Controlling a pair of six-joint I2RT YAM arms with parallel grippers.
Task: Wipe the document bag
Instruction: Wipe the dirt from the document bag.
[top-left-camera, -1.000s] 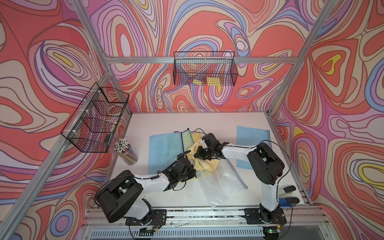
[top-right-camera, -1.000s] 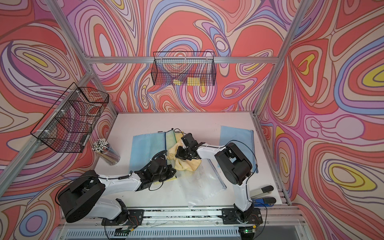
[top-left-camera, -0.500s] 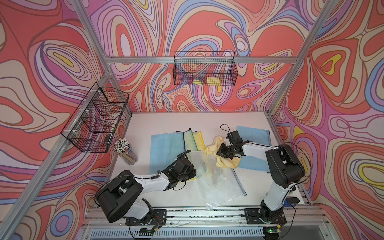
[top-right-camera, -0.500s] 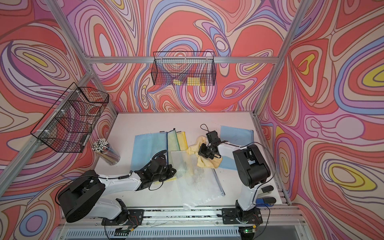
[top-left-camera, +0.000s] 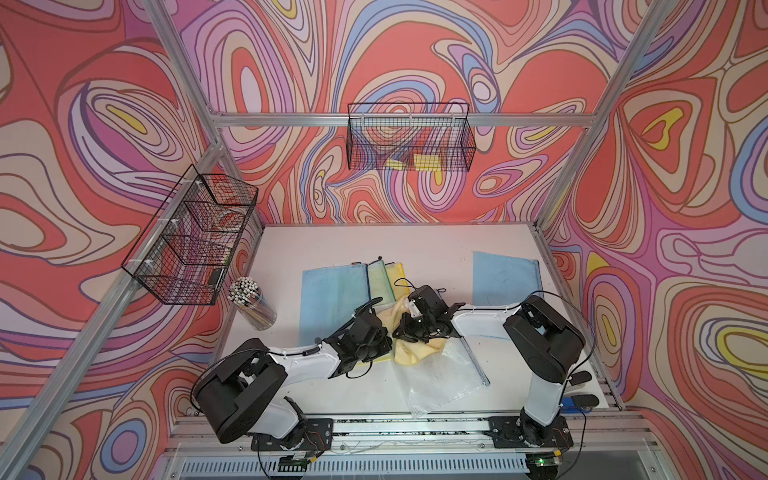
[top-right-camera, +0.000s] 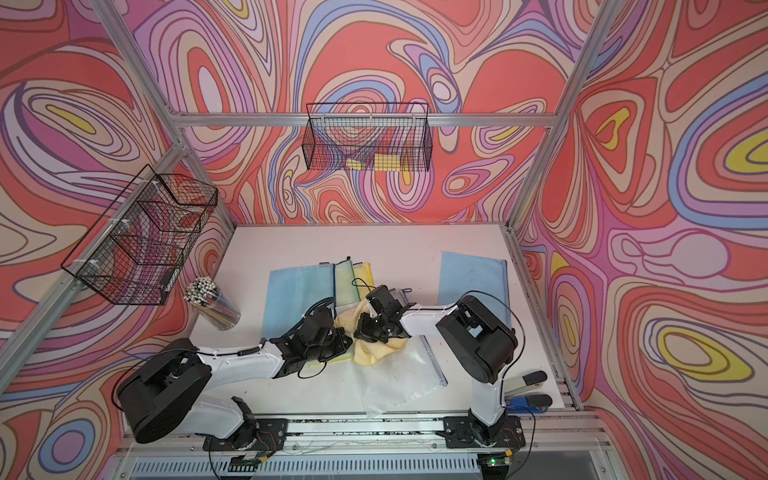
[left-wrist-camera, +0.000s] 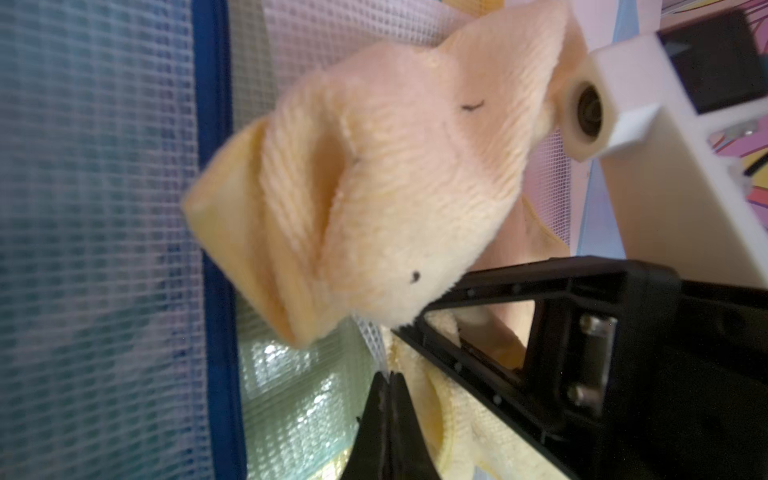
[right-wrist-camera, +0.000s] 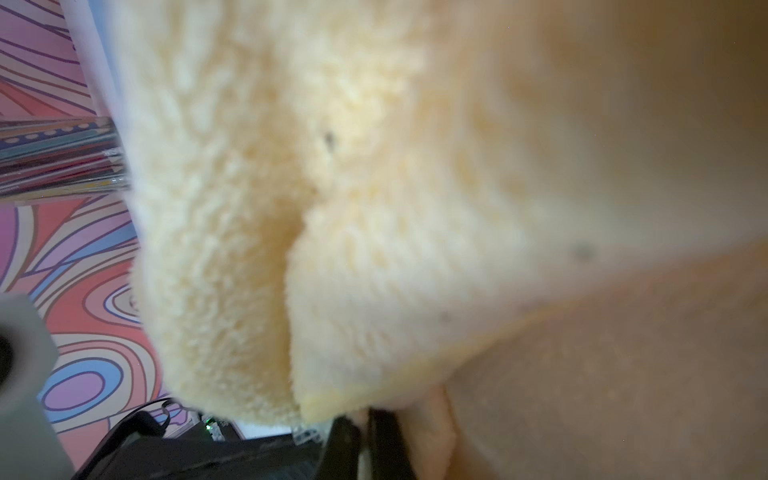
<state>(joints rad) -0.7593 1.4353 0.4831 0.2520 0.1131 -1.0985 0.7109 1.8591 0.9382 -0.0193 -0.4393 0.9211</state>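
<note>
- The clear mesh document bag (top-left-camera: 440, 378) lies flat on the desk (top-left-camera: 415, 245), lower centre in both top views. It is tilted, with its long axis running from upper left to lower right and its zipped edge toward the frame's right.
- The left fingers (left-wrist-camera: 374, 424) are pressed together, pinching the bag's thin edge.
- The right fingers (right-wrist-camera: 345, 446) are clamped on the yellow cloth (top-left-camera: 411, 353), which rests on the bag's upper end.
</note>
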